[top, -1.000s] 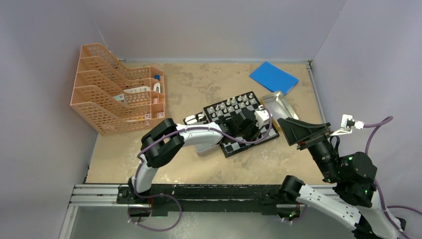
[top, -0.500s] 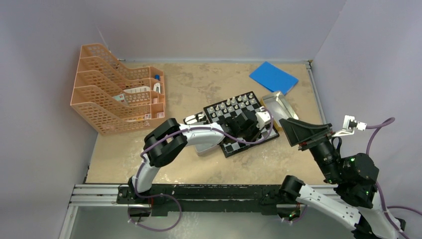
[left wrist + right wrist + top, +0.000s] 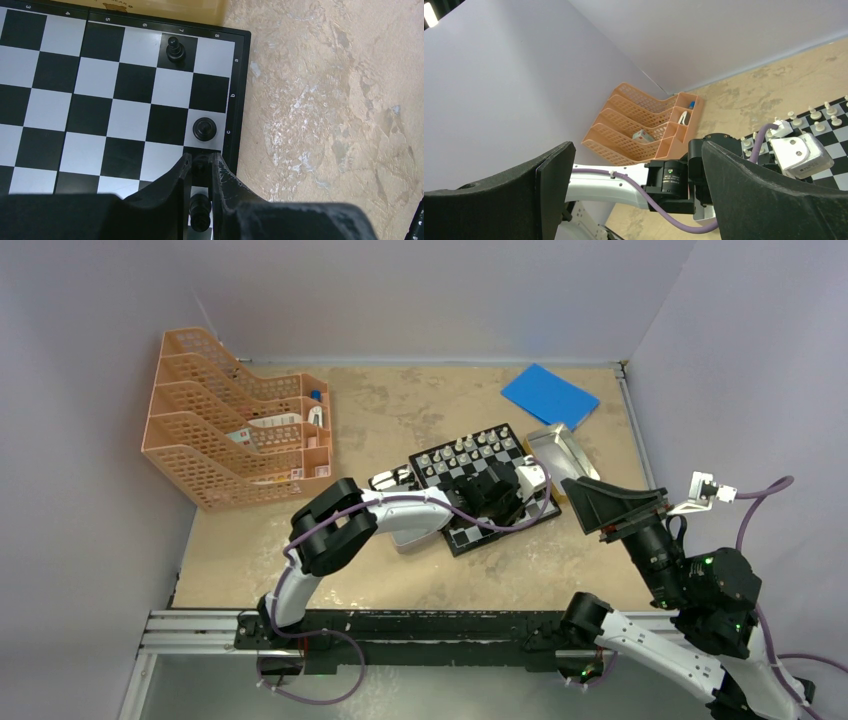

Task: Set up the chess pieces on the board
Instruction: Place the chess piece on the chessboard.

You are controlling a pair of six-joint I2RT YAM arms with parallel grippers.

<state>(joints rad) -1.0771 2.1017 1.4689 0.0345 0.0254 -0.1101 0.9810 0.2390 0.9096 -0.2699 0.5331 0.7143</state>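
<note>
Chess piece, small and black (image 3: 200,166), sits pinched between the nearly closed tips of the left gripper (image 3: 200,157), at the edge of the small black-and-white checkered chessboard (image 3: 241,90). Two more black pieces stand nearby: a round-topped one (image 3: 204,129) just beyond the fingertips, and a pawn (image 3: 176,49) near the board's corner. Silvery-white pieces (image 3: 462,450) line the board's far edge. The board lies right of centre on the mottled tan worktop (image 3: 400,410). The right gripper (image 3: 636,145) hangs spread wide and empty above the worktop's right edge. A blue flat pad (image 3: 548,395) occupies the far right corner.
</note>
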